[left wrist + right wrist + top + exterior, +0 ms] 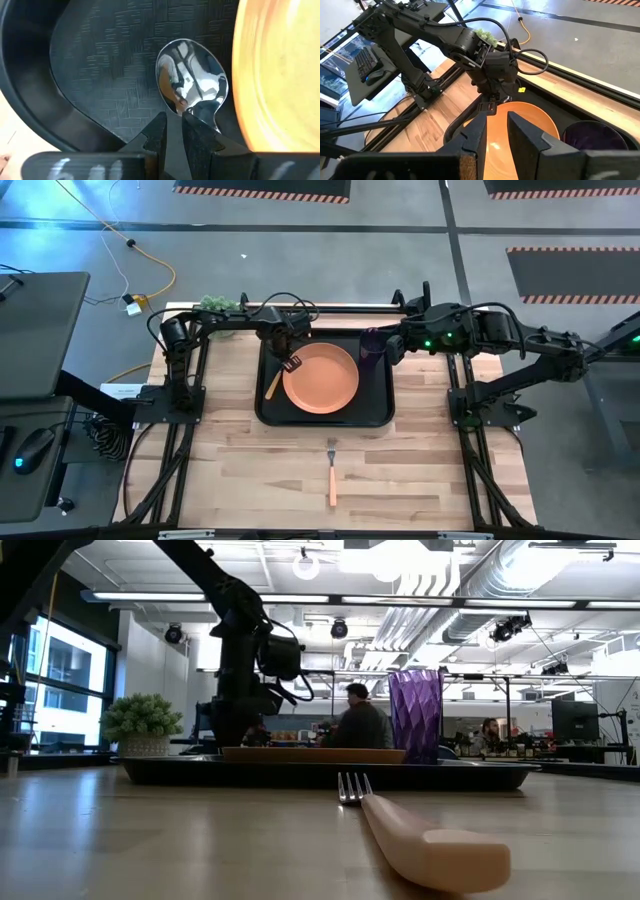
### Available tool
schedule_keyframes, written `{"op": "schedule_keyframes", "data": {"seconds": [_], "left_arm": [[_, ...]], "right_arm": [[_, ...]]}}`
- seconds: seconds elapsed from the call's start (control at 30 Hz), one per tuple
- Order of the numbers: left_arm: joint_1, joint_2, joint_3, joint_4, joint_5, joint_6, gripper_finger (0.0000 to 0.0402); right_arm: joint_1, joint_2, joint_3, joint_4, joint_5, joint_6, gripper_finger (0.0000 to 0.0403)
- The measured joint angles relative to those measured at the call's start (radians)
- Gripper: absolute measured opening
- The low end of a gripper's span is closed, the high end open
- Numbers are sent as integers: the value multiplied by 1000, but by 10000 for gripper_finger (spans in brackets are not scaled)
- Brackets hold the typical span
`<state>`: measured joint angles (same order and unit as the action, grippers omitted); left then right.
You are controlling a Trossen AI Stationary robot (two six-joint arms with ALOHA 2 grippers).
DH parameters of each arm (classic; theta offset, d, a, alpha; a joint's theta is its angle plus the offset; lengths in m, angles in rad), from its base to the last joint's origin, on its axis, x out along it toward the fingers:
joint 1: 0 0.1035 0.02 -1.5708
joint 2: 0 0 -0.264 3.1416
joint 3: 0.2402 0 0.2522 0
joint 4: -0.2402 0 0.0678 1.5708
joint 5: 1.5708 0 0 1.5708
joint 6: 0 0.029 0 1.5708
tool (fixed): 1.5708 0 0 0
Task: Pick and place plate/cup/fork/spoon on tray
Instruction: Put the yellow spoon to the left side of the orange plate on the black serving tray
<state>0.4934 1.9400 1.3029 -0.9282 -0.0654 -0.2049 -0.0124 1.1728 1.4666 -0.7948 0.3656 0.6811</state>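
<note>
right fingers [479,131]: narrow gap, nothing between | plate [530,122]: just beyond them | cup [592,136]: beside them | left gripper [489,105]: beyond plate's far edge | worktop [437,117]: beneath

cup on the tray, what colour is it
Translucent purple. The cup shows best in the low view, standing on the tray beside the plate.

On the tray [375,412] sit the plate [321,377], the cup [371,344] and the spoon [272,383] (left of the plate); the fork [332,473] lies on the table [230,470].

Mirror-bright metal spoon [192,82] on matt, textured black tray [100,65].
</note>
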Motion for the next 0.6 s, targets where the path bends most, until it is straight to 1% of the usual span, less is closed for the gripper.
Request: {"op": "schedule_keyframes", "data": {"seconds": [0.37,0.6], "left_arm": [[-3,3,1,65,2,36,51],[-5,31,1,69,20,42,51]], "right_arm": [[0,0,0,0,-1,0,67],[0,0,0,0,-2,1,67]]}}
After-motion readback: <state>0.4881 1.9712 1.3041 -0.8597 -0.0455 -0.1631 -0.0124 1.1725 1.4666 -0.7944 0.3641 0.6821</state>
